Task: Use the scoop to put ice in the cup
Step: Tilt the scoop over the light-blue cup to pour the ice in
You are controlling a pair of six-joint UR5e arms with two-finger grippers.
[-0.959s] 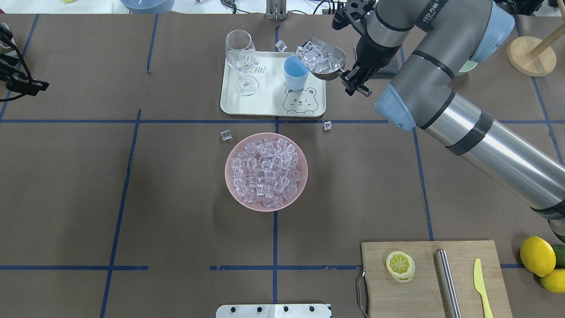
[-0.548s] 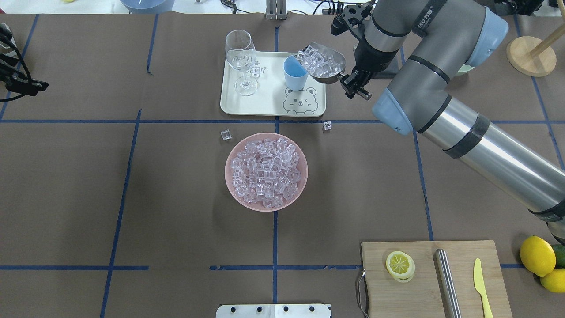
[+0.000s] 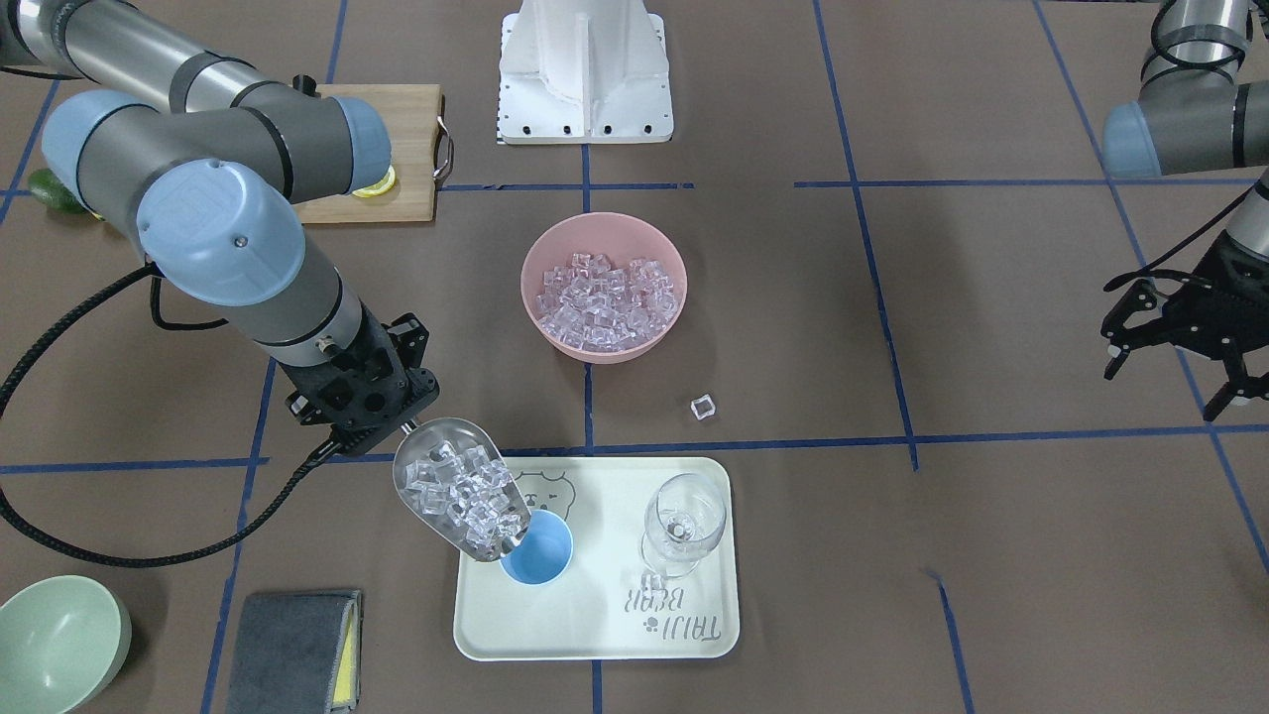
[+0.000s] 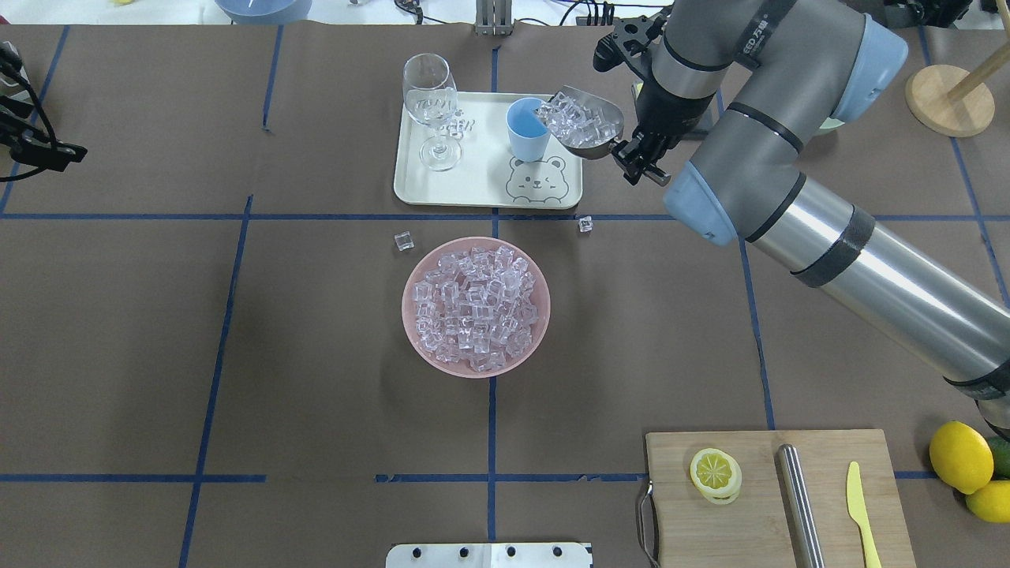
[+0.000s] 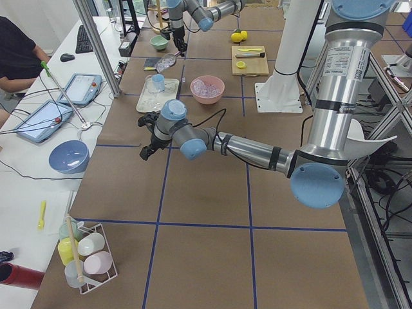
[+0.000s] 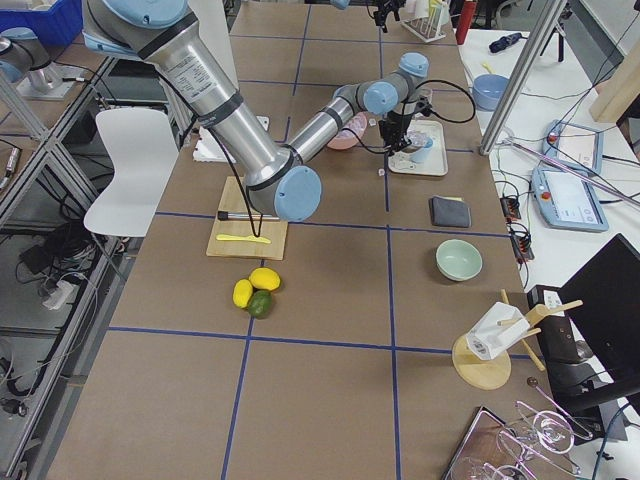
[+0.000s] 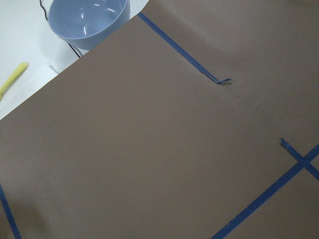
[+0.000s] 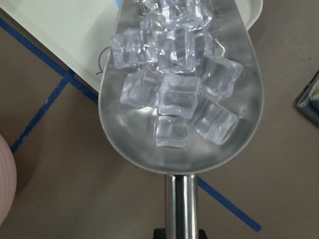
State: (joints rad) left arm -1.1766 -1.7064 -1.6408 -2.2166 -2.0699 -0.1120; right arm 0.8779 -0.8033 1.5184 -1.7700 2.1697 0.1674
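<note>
Right now the right gripper [image 4: 636, 155] is clamped on the thin rod handle of the shiny stainless-steel scoop [image 4: 588, 120], just off the right-hand edge of the cream rectangular plastic tray [image 4: 473, 188] with the bear drawing. The scoop is held in the air and tipped, its open mouth lowered over the rim of the small round light-blue plastic cup [image 4: 527, 132]. Its trough is heaped with ice [image 8: 174, 94], small clear glassy cubes crowding toward the mouth (the wrist view shows a bare patch of steel behind them, near the handle). The cup stands upright on the tray's right half, beside the bear's head.

On the tray's left half stands a clear stemmed wine glass [image 4: 432, 106], with a stray cube [image 4: 462, 125] lying on the tray by its foot. Off the tray on the robot's side sits a round pink bowl [image 4: 412, 315] full of more cubes. Two loose cubes lie on the brown paper between bowl and tray, one [image 4: 404, 241] near the tray's left corner, one [image 4: 585, 224] near its right corner.

The left gripper [image 3: 1170, 382] hangs well apart from the tray, far out on the robot's left, its fingers spread and holding nothing.
</note>
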